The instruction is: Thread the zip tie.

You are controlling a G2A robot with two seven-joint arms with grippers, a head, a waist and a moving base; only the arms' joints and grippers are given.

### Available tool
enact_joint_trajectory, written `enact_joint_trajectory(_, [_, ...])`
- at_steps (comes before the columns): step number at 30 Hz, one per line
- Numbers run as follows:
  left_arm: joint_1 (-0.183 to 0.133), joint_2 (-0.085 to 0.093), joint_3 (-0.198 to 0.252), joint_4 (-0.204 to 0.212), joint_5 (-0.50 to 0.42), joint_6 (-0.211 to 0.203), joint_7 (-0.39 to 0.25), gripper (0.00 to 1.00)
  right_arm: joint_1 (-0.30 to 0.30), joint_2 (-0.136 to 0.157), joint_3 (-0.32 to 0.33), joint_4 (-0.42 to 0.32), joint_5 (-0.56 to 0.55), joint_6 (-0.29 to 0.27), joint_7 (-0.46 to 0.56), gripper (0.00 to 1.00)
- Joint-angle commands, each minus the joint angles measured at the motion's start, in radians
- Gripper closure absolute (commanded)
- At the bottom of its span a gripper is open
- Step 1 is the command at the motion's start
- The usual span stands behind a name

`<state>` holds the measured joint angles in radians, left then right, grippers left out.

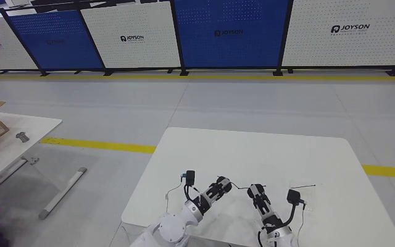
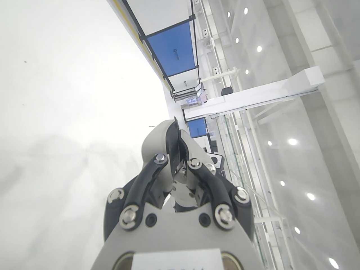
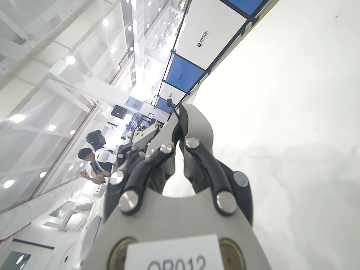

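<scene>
Left gripper and right gripper, jaws closed on the zip tie, hover close together over the tabletop. A thin black strip lies beside the right arm.

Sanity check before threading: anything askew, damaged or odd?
The zip tie is kinked between the two hands. Left hand and right hand each pinch the zip tie above the white table; a thin dark strip lies flat nearby.
</scene>
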<state>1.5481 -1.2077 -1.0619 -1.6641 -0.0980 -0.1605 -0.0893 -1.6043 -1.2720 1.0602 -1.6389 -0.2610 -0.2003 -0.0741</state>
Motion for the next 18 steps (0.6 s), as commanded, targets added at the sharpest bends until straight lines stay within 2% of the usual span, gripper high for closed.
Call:
enact_joint_trajectory(1, [0.000, -0.002, 0.010, 0.000, 0.019, 0.006, 0.012, 1.00, -0.005, 0.000, 0.005, -0.004, 0.001, -0.001, -0.002, 1.00])
enact_joint_trajectory(9, [0.006, -0.003, 0.025, -0.001, 0.059, 0.010, 0.028, 0.99, -0.014, -0.002, 0.013, -0.016, -0.011, 0.008, 0.000, 1.00])
enact_joint_trajectory(10, [0.008, -0.003, 0.025, -0.001, 0.062, 0.009, 0.028, 0.94, -0.014, -0.003, 0.013, -0.016, -0.014, 0.010, 0.001, 1.00])
enact_joint_trajectory(13, [0.013, -0.002, 0.024, -0.002, 0.071, 0.003, 0.029, 0.89, -0.014, -0.004, 0.012, -0.018, -0.020, 0.016, 0.000, 1.00])
enact_joint_trajectory(15, [0.016, -0.002, 0.025, -0.003, 0.078, 0.001, 0.030, 0.77, -0.014, -0.005, 0.012, -0.017, -0.023, 0.019, -0.001, 1.00])
enact_joint_trajectory(18, [0.019, -0.002, 0.024, -0.005, 0.086, -0.002, 0.033, 0.75, -0.014, -0.007, 0.012, -0.014, -0.026, 0.019, -0.003, 1.00])
